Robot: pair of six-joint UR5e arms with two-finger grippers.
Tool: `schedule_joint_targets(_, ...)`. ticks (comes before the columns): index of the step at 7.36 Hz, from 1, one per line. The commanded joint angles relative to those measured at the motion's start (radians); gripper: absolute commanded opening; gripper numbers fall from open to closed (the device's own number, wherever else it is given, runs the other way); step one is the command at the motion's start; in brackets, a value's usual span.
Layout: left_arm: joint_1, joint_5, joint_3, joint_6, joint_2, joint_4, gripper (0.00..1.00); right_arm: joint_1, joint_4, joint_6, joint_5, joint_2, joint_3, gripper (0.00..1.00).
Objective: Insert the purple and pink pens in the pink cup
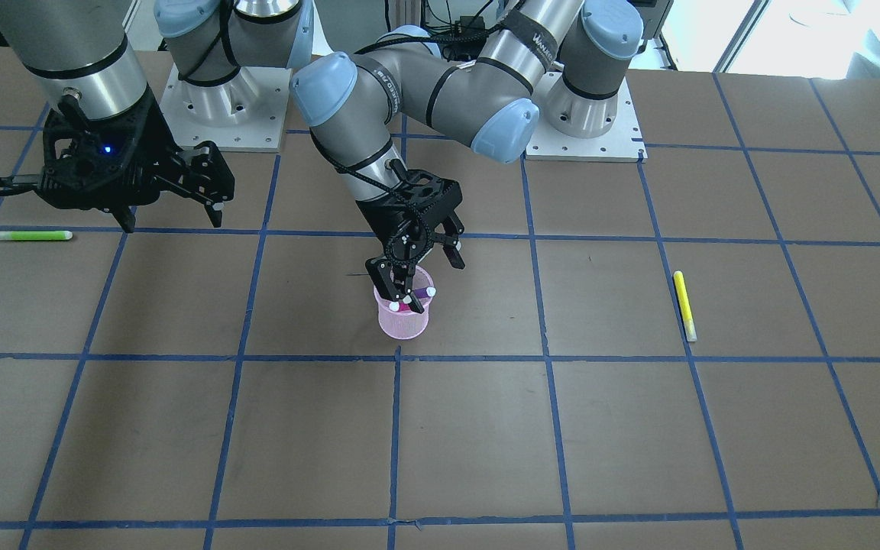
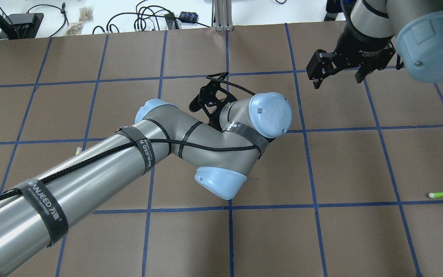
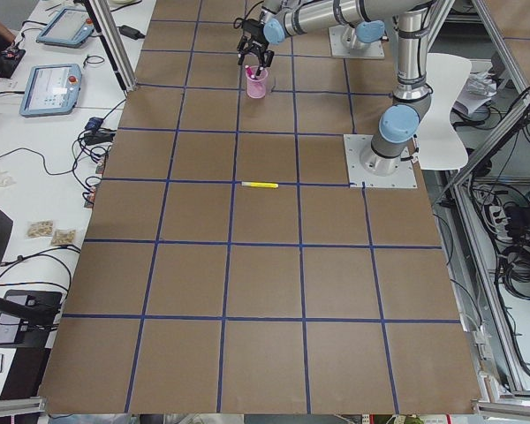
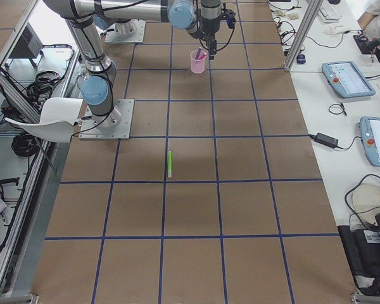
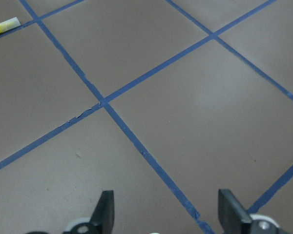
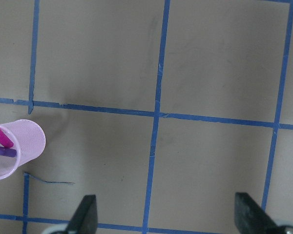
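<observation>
Directly beneath the left hand (image 1: pixel 423 281), the pink cup (image 1: pixel 403 322) stands upright on the worktop (image 1: pixel 486 443). The hand is released, fingers spread at the cup mouth, holding nothing. Recommended: lift straight up with fingers spread; they sit close to the pen caps, and a sideways pull could tip the cup. Contents: purple pen (image 1: pixel 426 292) and pink pen (image 1: pixel 403 307), both leaning inside. The right hand (image 1: pixel 173 218), well apart, is likewise released and empty.

Green pen (image 1: pixel 30 235) and yellow pen (image 1: pixel 684 304) lie well apart on table (image 1: pixel 486 443).
</observation>
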Motion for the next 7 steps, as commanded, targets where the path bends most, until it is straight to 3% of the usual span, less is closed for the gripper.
schedule_joint_targets(1,0.067,-0.074,0.020,0.373,0.055,-0.015,1.00,0.000,0.000,-0.002,-0.002,0.001,0.000,1.00)
schedule_joint_targets(4,0.280,-0.302,0.100,0.805,0.145,-0.207,1.00,0.003,0.000,-0.002,-0.002,0.001,-0.009,1.00)
schedule_joint_targets(6,0.433,-0.539,0.177,1.142,0.187,-0.310,1.00,0.008,0.011,0.038,-0.003,-0.005,-0.017,1.00)
schedule_joint_targets(7,0.510,-0.563,0.193,1.270,0.199,-0.441,1.00,0.009,0.012,0.044,-0.002,-0.005,-0.015,1.00)
